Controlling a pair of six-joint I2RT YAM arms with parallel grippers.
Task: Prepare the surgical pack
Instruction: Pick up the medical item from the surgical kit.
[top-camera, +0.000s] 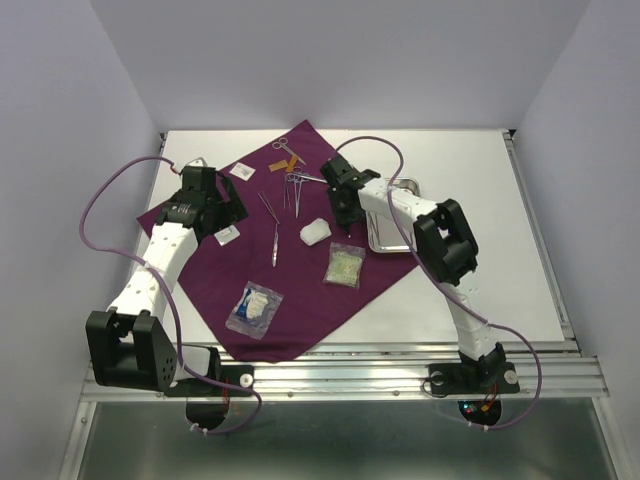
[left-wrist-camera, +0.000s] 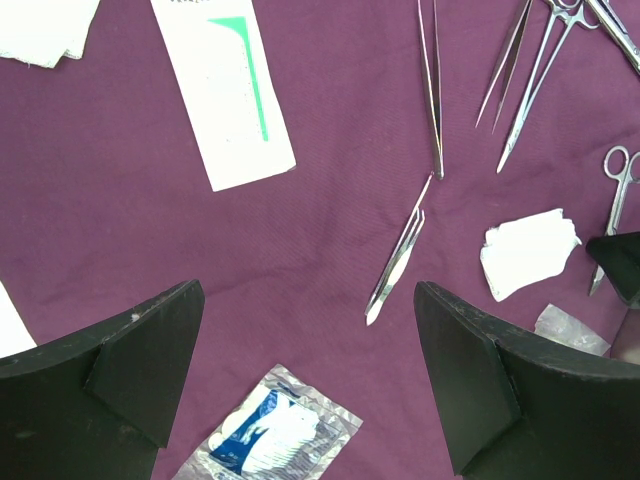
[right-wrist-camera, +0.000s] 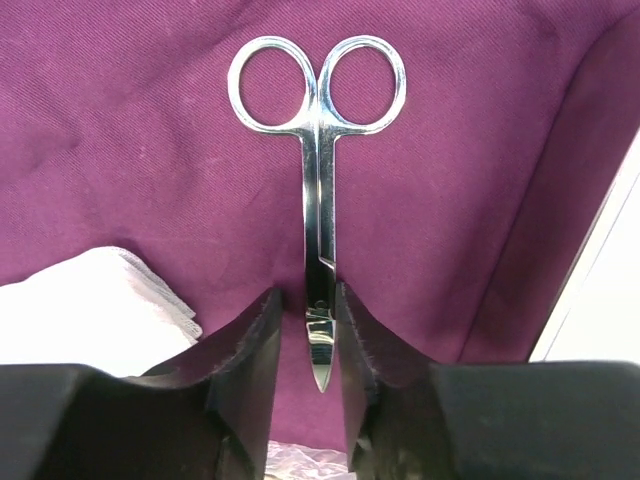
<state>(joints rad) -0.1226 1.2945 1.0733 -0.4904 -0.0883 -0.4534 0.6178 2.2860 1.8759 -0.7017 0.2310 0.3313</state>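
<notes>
R end effector (right-wrist-camera: 310, 325) straddles scissors (right-wrist-camera: 318, 200)

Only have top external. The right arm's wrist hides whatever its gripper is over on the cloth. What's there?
Observer: In the right wrist view, the scissors. Their blades lie between the fingers of the right gripper, rings pointing away.
Operator: Clamped?
Observer: Cannot tell. One finger looks against the blades; a sliver of purple cloth shows beside the other.
Operator: Left side?
Observer: In the left wrist view, the left gripper is wide open and holds nothing. Tweezers lie on the cloth below.
</notes>
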